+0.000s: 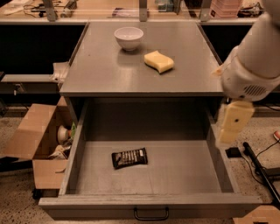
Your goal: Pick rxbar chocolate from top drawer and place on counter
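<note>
The rxbar chocolate [129,158], a dark wrapper with pale lettering, lies flat on the floor of the open top drawer [148,204], left of centre. The drawer is pulled fully out, and its black handle [151,214] shows at the bottom. The counter [109,70] is the grey metal top above it. My white arm [253,61] comes in from the upper right. My cream-coloured gripper [232,123] hangs over the drawer's right wall, well to the right of the bar and above it, holding nothing I can see.
A white bowl [128,37] and a yellow wavy sponge [159,61] sit on the counter. An open cardboard box [39,140] with clutter stands on the floor at left. Black cables and a bar [261,168] lie on the floor at right. A tan workbench [109,8] runs behind.
</note>
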Controlling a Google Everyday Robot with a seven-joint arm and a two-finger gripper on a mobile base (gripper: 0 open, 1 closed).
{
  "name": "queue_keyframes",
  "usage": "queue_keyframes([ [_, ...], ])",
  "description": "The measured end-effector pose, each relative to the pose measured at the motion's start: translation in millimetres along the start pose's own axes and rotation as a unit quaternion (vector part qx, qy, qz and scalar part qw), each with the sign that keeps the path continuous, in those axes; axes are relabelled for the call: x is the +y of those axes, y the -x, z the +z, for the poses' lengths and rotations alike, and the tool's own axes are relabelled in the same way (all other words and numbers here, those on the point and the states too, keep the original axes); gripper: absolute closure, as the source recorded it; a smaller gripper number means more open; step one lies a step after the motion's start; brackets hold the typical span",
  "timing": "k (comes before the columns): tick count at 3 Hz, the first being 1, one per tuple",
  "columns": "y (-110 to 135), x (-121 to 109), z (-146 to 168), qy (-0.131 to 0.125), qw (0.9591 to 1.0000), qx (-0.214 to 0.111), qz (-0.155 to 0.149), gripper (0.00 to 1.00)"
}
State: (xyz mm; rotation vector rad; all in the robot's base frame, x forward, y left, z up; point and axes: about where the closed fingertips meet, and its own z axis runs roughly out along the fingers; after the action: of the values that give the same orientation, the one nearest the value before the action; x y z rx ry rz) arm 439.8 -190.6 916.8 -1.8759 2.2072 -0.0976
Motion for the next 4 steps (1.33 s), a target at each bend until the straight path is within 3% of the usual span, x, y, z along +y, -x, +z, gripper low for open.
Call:
queue_keyframes([
  [1,12,16,55,0.036,0.9992,-0.013,-0.012,0.00],
  [2,24,28,107,0.062,0.9967,-0.050,-0.016,0.00],
  [3,52,35,144,0.075,0.9902,-0.116,-0.018,0.00],
  [4,52,35,144,0.075,0.9902,-0.116,-0.018,0.00],
])
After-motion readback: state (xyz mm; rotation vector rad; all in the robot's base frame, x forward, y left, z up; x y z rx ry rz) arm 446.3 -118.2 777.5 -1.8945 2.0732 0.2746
